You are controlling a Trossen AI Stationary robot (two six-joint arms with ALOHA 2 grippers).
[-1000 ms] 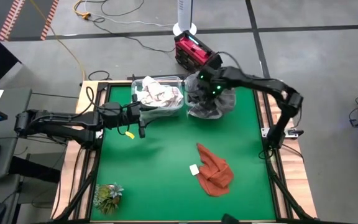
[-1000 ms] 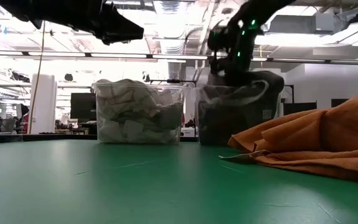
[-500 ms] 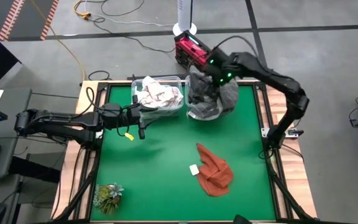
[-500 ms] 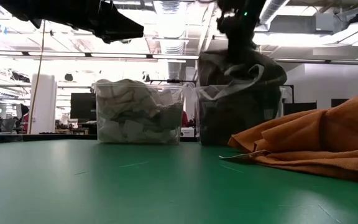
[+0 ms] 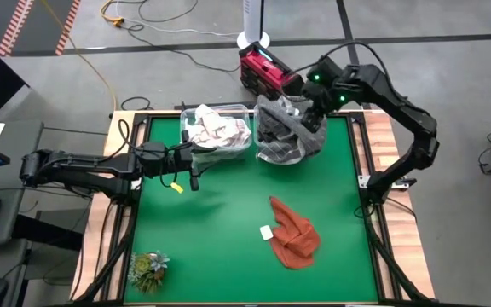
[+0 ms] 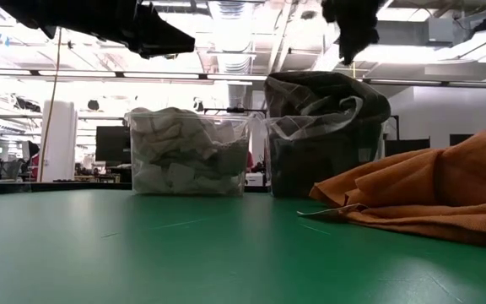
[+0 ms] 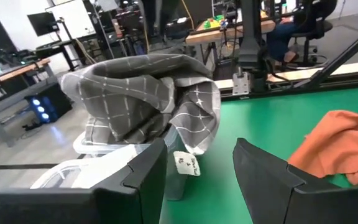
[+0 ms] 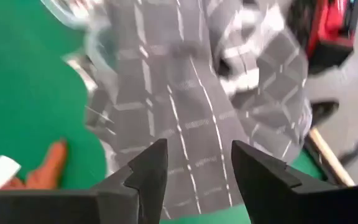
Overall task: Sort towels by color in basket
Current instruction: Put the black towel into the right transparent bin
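Note:
A dark grey checked towel (image 5: 290, 128) is heaped on a clear bin (image 5: 267, 158) at the table's far side, one corner hanging over the rim (image 7: 194, 134). My right gripper (image 5: 307, 104) hangs open above it, pointing steeply down, with nothing between its fingers (image 8: 199, 165). A second clear bin (image 5: 220, 132) beside it holds white towels (image 6: 188, 152). A rust orange towel (image 5: 295, 234) lies crumpled on the green mat. My left gripper (image 5: 194, 167) stands open and level to the left of the bins, empty (image 7: 199, 168).
A small white tag (image 5: 267, 232) lies by the orange towel's left edge. A green plant (image 5: 147, 269) sits at the near left corner. A red box (image 5: 262, 68) stands on the floor beyond the far edge. The middle of the mat (image 5: 220, 213) is bare.
My right gripper has risen from the dark grey heap and drawn back toward the table's far right, staying open. The grey towel stays on its bin, and its top stands higher than a second ago.

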